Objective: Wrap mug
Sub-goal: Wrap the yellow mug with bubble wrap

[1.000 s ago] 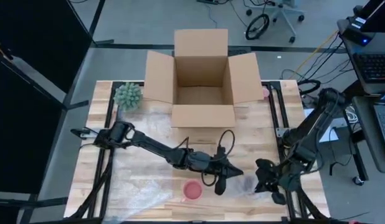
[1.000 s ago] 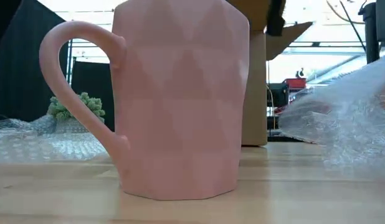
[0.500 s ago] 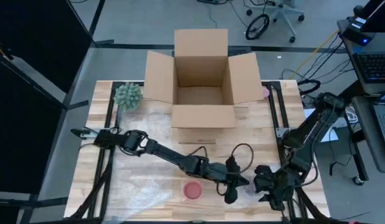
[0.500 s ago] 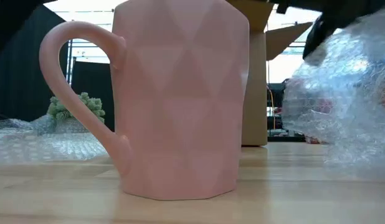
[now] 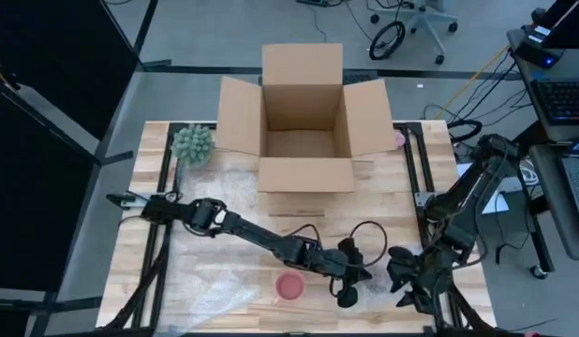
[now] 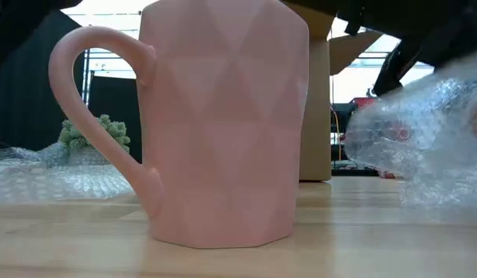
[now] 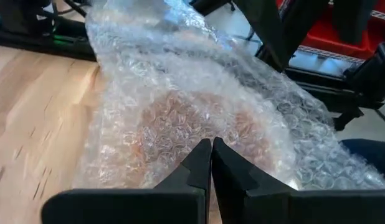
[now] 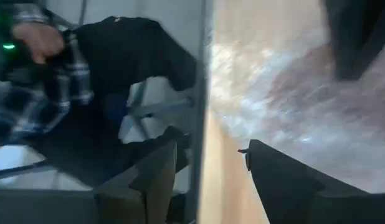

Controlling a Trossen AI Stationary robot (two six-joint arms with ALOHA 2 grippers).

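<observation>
An open brown cardboard box (image 5: 304, 122) stands at the far edge of the light wooden table (image 5: 393, 206), and a crumpled sheet of clear bubble wrap (image 7: 199, 112) lies well in front of the box toward the table's near right corner. The left gripper (image 5: 348, 292) reaches in front of the box over that wrap with its dark fingers (image 7: 199, 163) pressed together on its near edge, while the right gripper (image 5: 408, 290) sits right of the wrap, further from the box, with its jaws held wide apart. The faceted pink ceramic mug (image 5: 289, 286) stands upright and unwrapped well in front of the box, just left of the left gripper, and a small green spiky plant (image 5: 192, 144) sits beside the box's left flap.
</observation>
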